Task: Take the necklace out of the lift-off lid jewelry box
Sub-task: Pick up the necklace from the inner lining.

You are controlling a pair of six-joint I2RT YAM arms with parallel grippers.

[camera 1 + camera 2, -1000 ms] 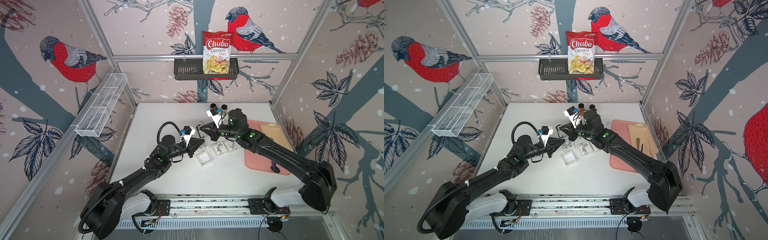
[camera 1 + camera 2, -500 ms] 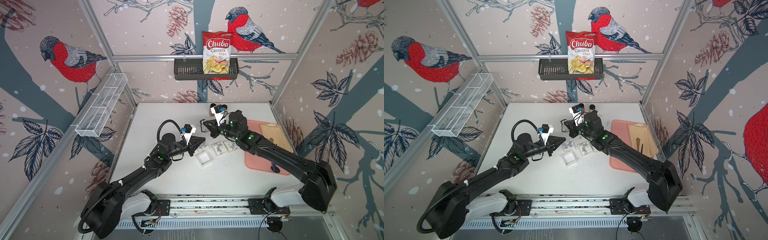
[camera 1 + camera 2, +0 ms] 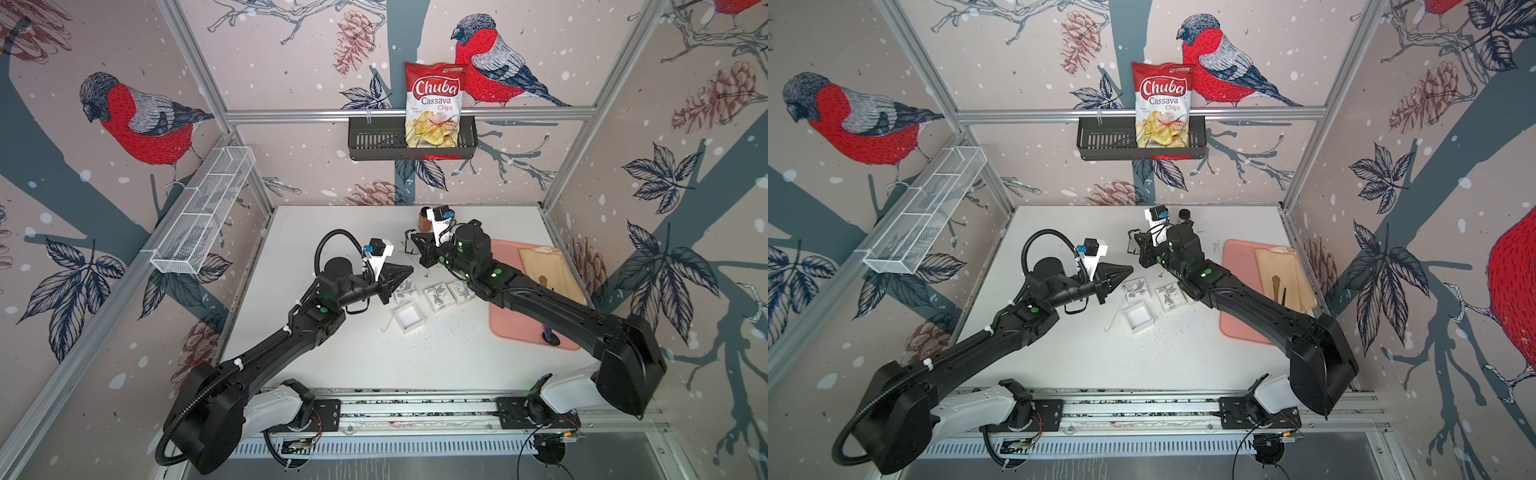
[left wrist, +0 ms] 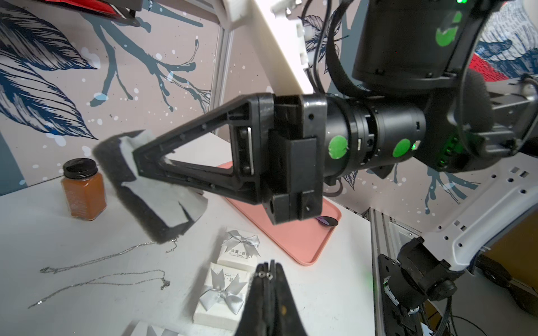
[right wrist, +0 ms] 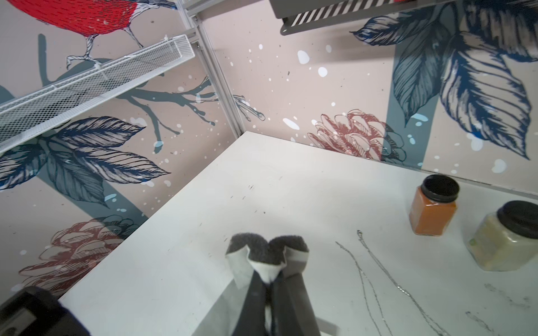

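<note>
The open white jewelry box (image 3: 409, 318) (image 3: 1139, 318) sits on the table beside my left gripper (image 3: 410, 269) (image 4: 269, 269). That gripper is shut on the necklace, whose small clasp rings (image 4: 266, 275) show at its tips, and a thin chain (image 3: 1115, 313) trails down next to the box. Behind it, raised above the table, my right gripper (image 3: 412, 239) (image 5: 269, 279) is shut on the dark foam insert (image 4: 151, 186) (image 5: 267, 254). Which of the loose pieces is the lift-off lid I cannot tell.
Closed bow-topped boxes (image 3: 438, 296) (image 4: 240, 253) stand right of the open one. Loose chains (image 4: 102, 259) (image 5: 369, 276) lie on the table's far part. Two spice jars (image 5: 432, 212) (image 5: 506, 238) stand at the back. A pink tray (image 3: 511, 328) is on the right.
My right gripper has drawn back toward the rear wall with the foam insert. The left gripper stays shut in nearly the same place.
</note>
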